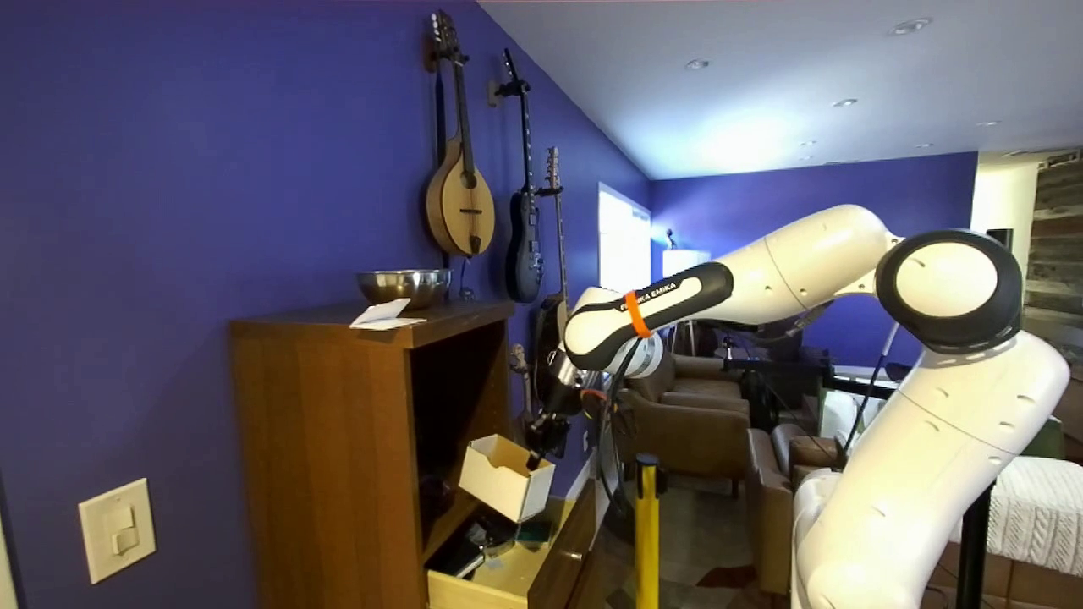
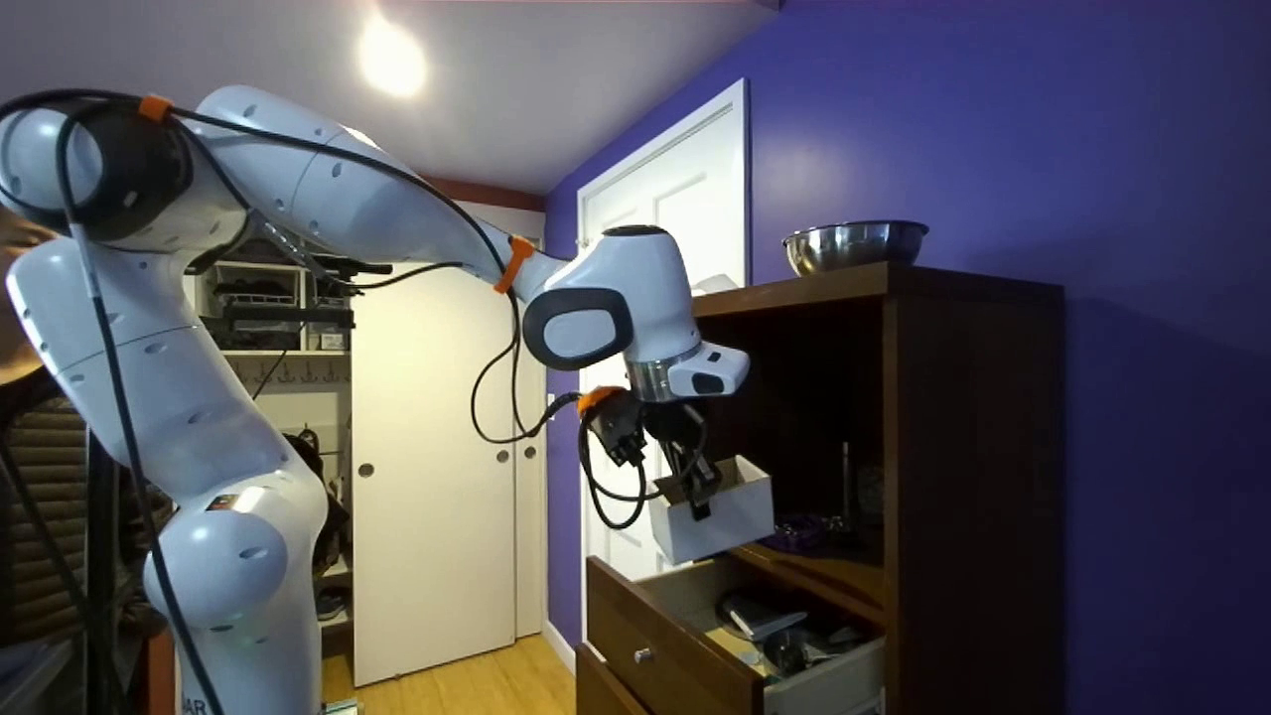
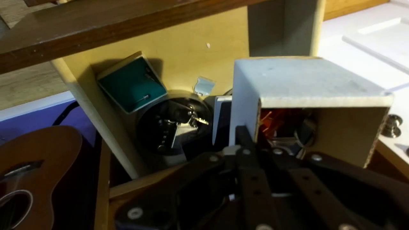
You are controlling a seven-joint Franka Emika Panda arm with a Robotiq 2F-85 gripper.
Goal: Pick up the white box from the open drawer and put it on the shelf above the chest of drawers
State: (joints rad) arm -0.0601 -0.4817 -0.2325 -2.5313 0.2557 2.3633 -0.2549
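The white box hangs open-topped and tilted above the open drawer; it also shows in an exterior view and the wrist view. My gripper is shut on one wall of the box, with one finger outside and the other inside; it also shows in an exterior view and the wrist view. The inner fingertip is partly hidden. Red and clear items show inside or through the box. The shelf is the dark recess beside the box, in the chest of drawers.
A metal bowl and a folded white paper lie on the cabinet top. Purple and dark items lie on the shelf floor. The drawer holds a green-lined box and dark objects. A yellow post and a guitar stand nearby.
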